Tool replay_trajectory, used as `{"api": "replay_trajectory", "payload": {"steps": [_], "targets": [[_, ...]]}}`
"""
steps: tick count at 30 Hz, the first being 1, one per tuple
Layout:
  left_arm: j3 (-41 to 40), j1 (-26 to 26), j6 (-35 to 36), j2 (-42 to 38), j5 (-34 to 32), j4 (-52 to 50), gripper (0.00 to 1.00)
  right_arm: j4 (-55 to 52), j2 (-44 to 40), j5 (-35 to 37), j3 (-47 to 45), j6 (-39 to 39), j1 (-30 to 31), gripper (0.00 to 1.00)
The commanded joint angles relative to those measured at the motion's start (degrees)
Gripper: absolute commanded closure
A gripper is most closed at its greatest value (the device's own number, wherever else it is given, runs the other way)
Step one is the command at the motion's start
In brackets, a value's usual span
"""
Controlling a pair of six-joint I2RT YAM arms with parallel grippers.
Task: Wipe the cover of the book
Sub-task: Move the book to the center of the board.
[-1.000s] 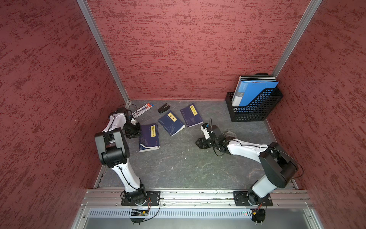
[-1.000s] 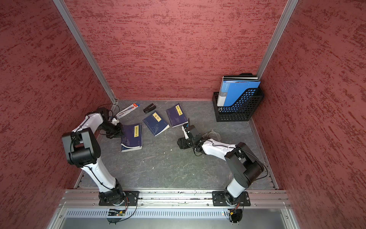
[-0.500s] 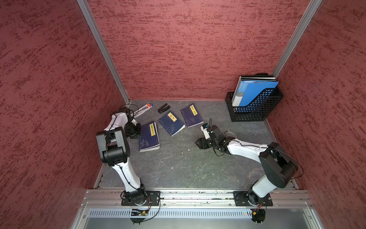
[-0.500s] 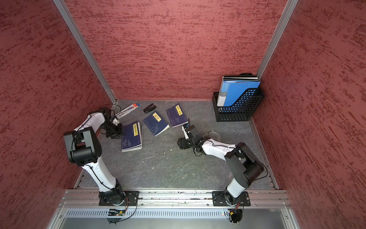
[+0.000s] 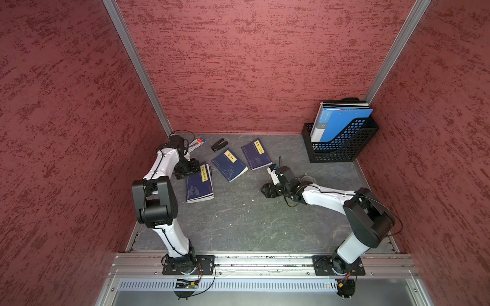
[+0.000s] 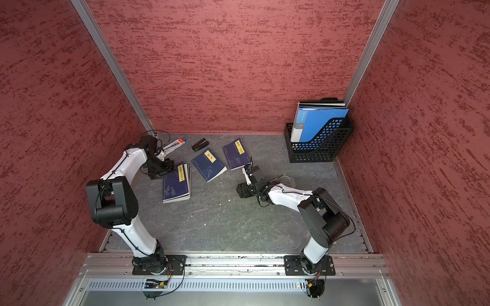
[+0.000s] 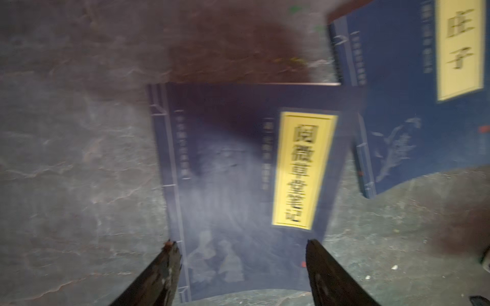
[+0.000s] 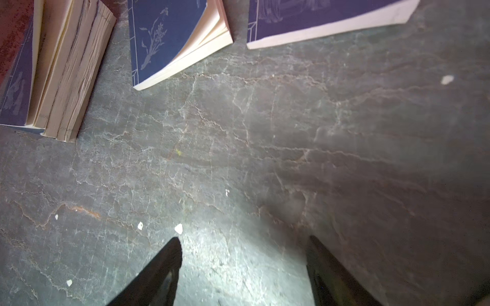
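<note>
Left wrist view: your dark blue, yellow-labelled paperback book (image 7: pixel 225 159) lies flat; left gripper (image 7: pixel 240 241) and right gripper (image 8: pixel 244 238) spread wide, empty.

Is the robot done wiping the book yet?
Not that I can see. Done: three blue books lie flat on the table, covers up. In hand: nothing. The left gripper is open at the edge of the left book, and the right gripper is open over bare table. Left: neither holds a cloth, so the wiping itself seems yet to come.
</note>
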Motion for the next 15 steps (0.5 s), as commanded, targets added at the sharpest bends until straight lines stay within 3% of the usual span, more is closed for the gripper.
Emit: {"api": "replay_trajectory", "payload": {"steps": [1,4,7,15], "targets": [[-3.2,-4.4,-6.3,-2.4,5.5,7.7,0.24,-1.9,3.2,2.9,6.7,-2.5,-0.3,0.26],[-6.4,-8.3,-11.2,-2.7,7.9,14.3,0.23,-4.2,7.7,3.5,14.1,-4.1,-0.5,0.27],[-8.4,-11.2,-17.4,-1.8,6.0,18.5,0.23,-6.6,13.4,2.8,22.9,-5.8,-0.7,0.28],[-7.9,-14.3,-21.4,3.7,4.5,23.7,0.24,-16.8,30.7,-0.7,47.6,-10.4,-0.8,0.35]]}}
